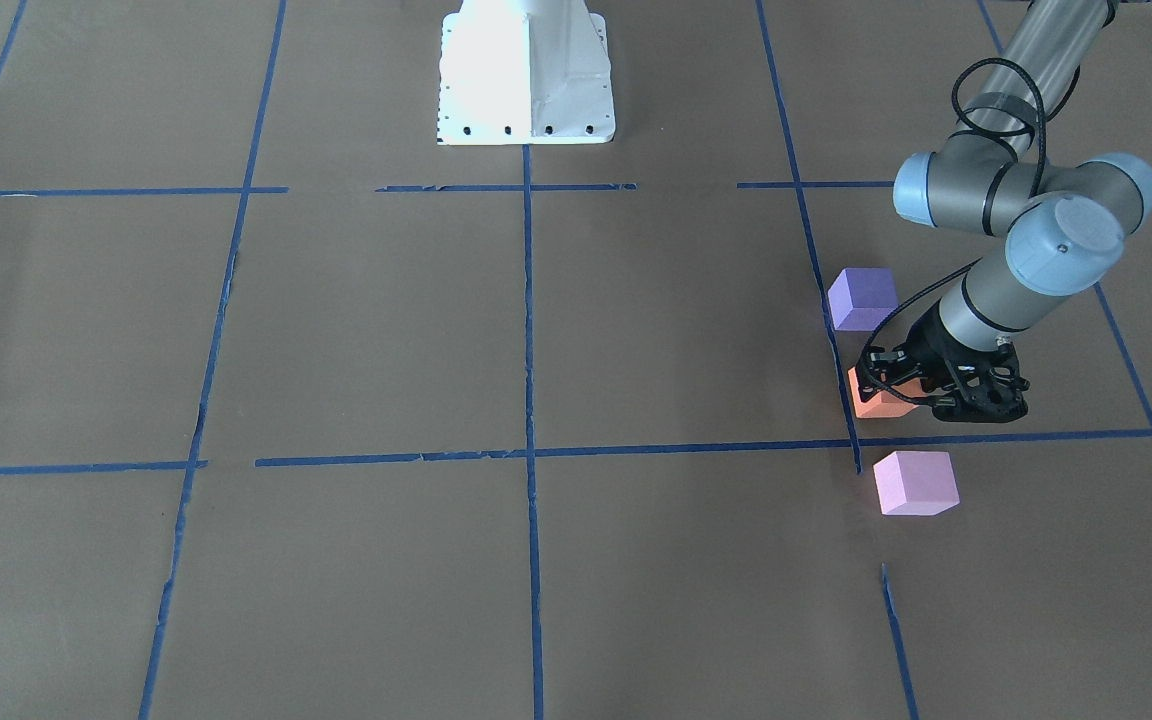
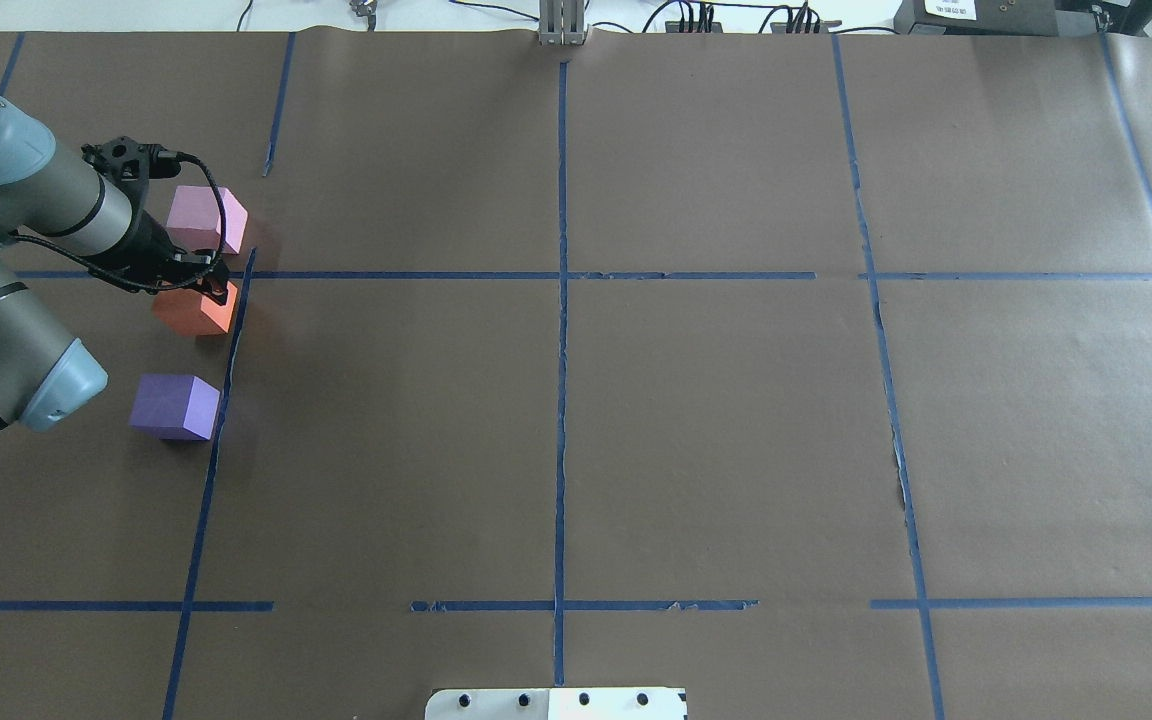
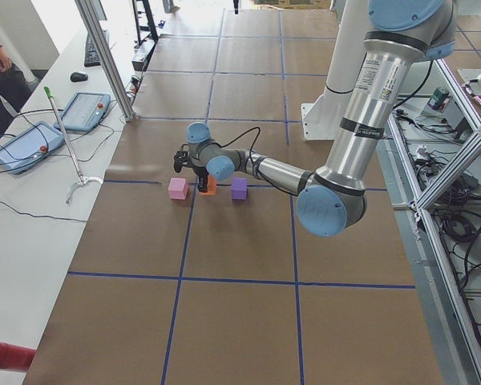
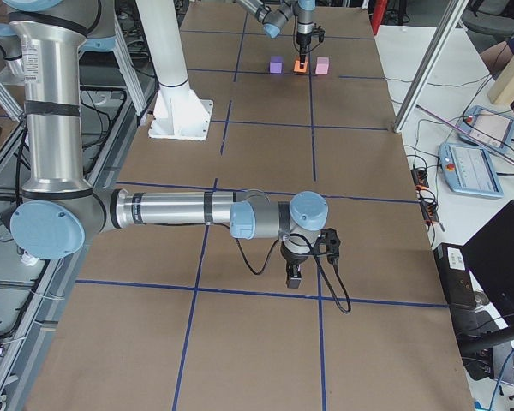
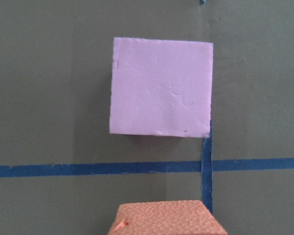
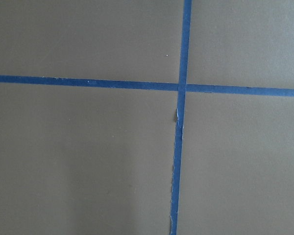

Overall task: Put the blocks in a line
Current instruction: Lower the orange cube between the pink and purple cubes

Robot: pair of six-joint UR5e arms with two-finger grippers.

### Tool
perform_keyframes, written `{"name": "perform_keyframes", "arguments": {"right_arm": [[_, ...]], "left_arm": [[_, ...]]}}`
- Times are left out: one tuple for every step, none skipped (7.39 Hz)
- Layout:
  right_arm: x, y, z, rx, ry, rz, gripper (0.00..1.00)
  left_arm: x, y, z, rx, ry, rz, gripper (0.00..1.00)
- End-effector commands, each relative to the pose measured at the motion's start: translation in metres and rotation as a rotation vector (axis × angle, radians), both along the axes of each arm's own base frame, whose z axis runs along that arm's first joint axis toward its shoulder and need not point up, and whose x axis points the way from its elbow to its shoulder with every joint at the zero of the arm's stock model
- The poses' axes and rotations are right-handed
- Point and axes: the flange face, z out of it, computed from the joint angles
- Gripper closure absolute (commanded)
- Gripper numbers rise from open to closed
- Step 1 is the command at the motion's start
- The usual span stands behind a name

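Note:
Three blocks stand in a rough row along a blue tape line on my left side. The violet-purple block [image 1: 862, 298] is nearest the robot, the orange block [image 1: 874, 402] is in the middle, and the pale pink block [image 1: 916, 482] is farthest. My left gripper [image 1: 891, 390] reaches down onto the orange block [image 2: 191, 312] and looks shut on it at table level. In the left wrist view the orange block's top [image 5: 166, 219] shows at the bottom edge, with the pink block [image 5: 160, 93] beyond it. My right gripper [image 4: 295, 278] hangs over bare table; I cannot tell whether it is open.
Brown paper with a grid of blue tape lines [image 2: 561, 300] covers the table. The robot's white base [image 1: 526, 75] stands at the middle of the near edge. Tablets and cables [image 3: 40, 136] lie on a side bench beyond the table.

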Motion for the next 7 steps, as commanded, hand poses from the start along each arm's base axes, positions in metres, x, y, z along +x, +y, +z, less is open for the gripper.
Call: {"name": "perform_keyframes", "arguments": {"right_arm": [[0.000, 0.000, 0.000, 0.001, 0.000, 0.000, 0.00], [0.000, 0.000, 0.000, 0.001, 0.000, 0.000, 0.00], [0.000, 0.000, 0.000, 0.001, 0.000, 0.000, 0.00], [0.000, 0.000, 0.000, -0.001, 0.000, 0.000, 0.00], [0.000, 0.000, 0.000, -0.001, 0.000, 0.000, 0.00], [0.000, 0.000, 0.000, 0.001, 0.000, 0.000, 0.00], [0.000, 0.000, 0.000, 0.000, -0.002, 0.000, 0.00]], "left_arm": [[0.002, 0.002, 0.001, 0.006, -0.005, -0.006, 0.75], [0.000, 0.004, 0.004, 0.003, -0.008, -0.007, 0.74], [-0.001, 0.004, 0.005, 0.000, -0.009, -0.008, 0.73], [-0.002, 0.004, 0.007, -0.004, -0.010, -0.012, 0.72], [-0.002, 0.004, 0.009, -0.008, -0.013, -0.012, 0.71], [0.000, 0.004, 0.009, -0.008, -0.013, -0.010, 0.68], [-0.001, 0.004, 0.011, -0.010, -0.015, -0.010, 0.58]]}}
